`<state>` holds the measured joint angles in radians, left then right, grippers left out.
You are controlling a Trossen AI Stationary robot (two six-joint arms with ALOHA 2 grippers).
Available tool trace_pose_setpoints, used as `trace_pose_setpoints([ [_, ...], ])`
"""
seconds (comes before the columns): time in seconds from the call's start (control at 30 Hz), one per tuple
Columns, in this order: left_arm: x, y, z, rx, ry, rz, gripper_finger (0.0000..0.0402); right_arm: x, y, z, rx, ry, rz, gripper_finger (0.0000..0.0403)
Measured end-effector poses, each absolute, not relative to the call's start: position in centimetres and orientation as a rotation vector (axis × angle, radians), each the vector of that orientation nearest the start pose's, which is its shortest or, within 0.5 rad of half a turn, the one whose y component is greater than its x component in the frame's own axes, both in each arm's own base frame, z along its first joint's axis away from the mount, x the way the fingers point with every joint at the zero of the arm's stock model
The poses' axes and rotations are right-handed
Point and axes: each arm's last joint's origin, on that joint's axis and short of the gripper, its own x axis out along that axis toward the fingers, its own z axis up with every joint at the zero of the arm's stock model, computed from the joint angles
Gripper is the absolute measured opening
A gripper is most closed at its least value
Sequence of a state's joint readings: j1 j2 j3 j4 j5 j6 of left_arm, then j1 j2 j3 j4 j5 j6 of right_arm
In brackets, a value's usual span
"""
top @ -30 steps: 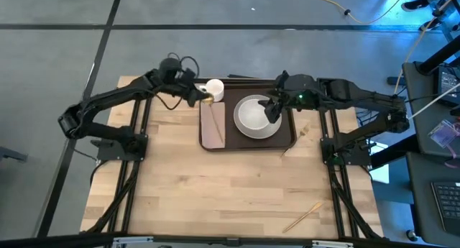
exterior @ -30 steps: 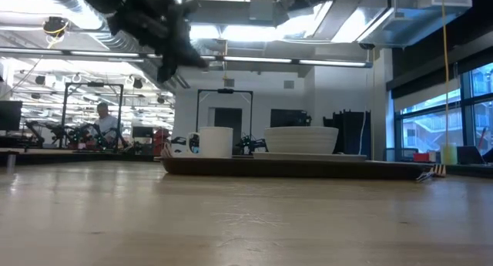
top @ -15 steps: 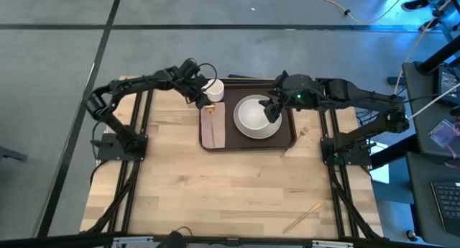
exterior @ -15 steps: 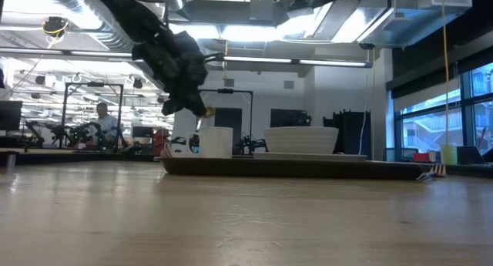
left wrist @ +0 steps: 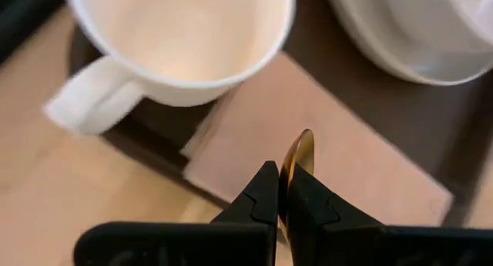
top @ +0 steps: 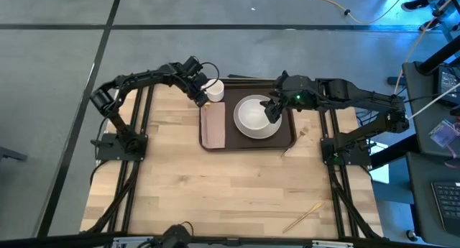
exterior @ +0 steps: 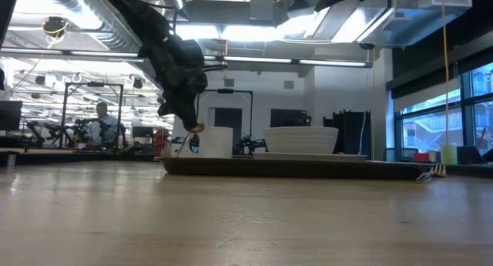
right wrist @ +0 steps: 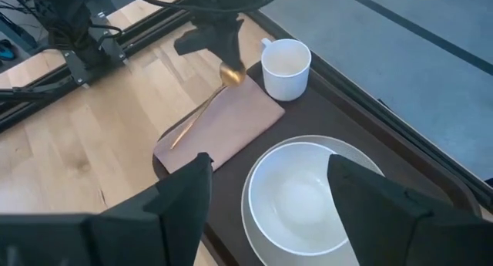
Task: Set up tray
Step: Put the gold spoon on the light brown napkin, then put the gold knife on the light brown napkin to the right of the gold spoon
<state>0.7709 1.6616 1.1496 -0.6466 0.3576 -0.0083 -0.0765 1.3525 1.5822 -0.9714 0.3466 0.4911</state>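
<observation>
The dark brown tray (top: 289,136) lies at the table's far middle. On it stand a white mug (top: 214,90), a tan-pink napkin (top: 213,127) and a white bowl (top: 253,115) on a plate. My left gripper (top: 200,98) hangs beside the mug, above the napkin's far end, shut on a gold spoon (right wrist: 202,112). My right gripper (top: 272,108) hovers open, high above the bowl's right rim (right wrist: 269,173). In the low view the left gripper (exterior: 192,126) is just above tray height. My left gripper pinches the gold spoon between its two fingers just by the spoon's bowl (left wrist: 299,152), coming from above and pointing down. The handle (right wrist: 189,127) slants down from the fingers over the napkin. Whether its free end touches the napkin, I cannot tell.
A thin gold utensil (top: 302,216) lies on the bare wood near the table's near right corner. Another thin piece (top: 291,149) lies just off the tray's near right corner. The near half of the table is bare wood.
My left gripper has come down from high above the tray's left end to just above it and has tipped to point downward, carrying the spoon down beside the mug. The right arm has kept still.
</observation>
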Motion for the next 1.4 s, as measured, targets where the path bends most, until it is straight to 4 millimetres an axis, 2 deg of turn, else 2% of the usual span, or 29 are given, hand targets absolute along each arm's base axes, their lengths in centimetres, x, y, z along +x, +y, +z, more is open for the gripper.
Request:
trace_pose_setpoints([
  [0.63, 24.86, 21.37, 21.05, -0.525, 1.001, 0.346, 0.0005, 25.63, -2.95, 41.12, 0.358, 0.624, -0.575, 0.0257],
  [0.93, 24.82, 21.25, 20.94, -0.513, 1.032, 0.388, 0.0045, 25.63, -2.95, 41.11, 0.358, 0.624, -0.575, 0.0257],
  [1.4, 24.78, 21.23, 20.87, -0.482, 1.060, 0.438, 0.0047, 25.63, -2.95, 41.11, 0.358, 0.624, -0.575, 0.0257],
])
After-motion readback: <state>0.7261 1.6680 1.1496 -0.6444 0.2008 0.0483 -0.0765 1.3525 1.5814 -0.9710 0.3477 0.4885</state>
